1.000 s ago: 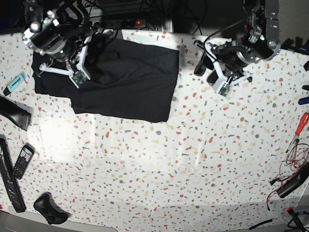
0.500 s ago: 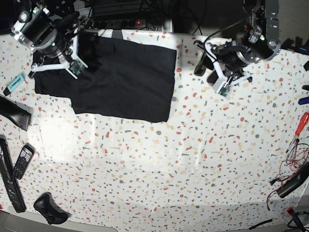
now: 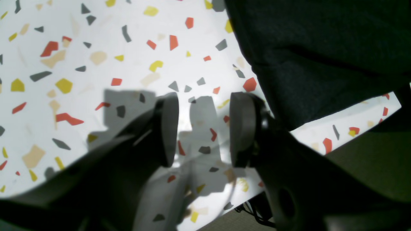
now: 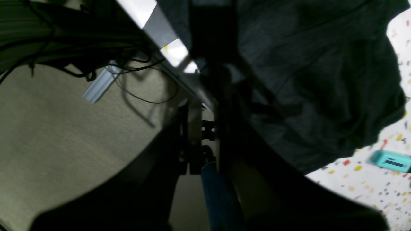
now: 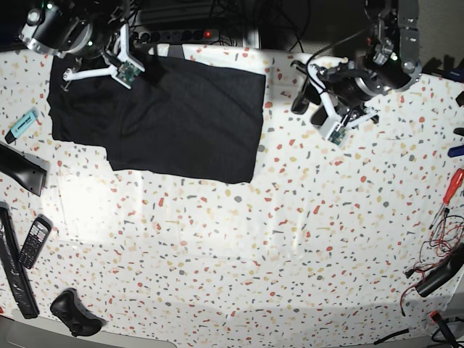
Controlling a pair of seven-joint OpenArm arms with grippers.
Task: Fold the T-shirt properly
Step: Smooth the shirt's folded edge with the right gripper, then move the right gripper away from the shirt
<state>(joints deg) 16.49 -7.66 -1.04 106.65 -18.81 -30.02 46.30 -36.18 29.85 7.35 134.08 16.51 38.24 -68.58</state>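
Observation:
The black T-shirt (image 5: 181,116) lies folded and flat at the table's far left, with no print showing. My right gripper (image 5: 116,61) hovers at the shirt's far edge near the table's back rim. The right wrist view shows its fingers only as dark shapes over the T-shirt (image 4: 321,80) and the floor behind the table, so I cannot tell its opening or whether it holds cloth. To the right of the shirt my left gripper (image 5: 308,105) is open over bare table. Its grey pads (image 3: 168,128) have nothing between them, and the T-shirt's edge (image 3: 321,48) lies just beside it.
A teal marker (image 5: 23,123), a black bar (image 5: 22,170), a phone (image 5: 34,241) and a black controller (image 5: 72,312) line the left edge. A red screwdriver (image 5: 453,185) and cables (image 5: 438,272) sit at the right. A power strip (image 5: 181,32) runs behind the table.
My right arm has moved from over the shirt's left part back to the shirt's far edge. That part of the shirt now shows flat. The left arm has not moved.

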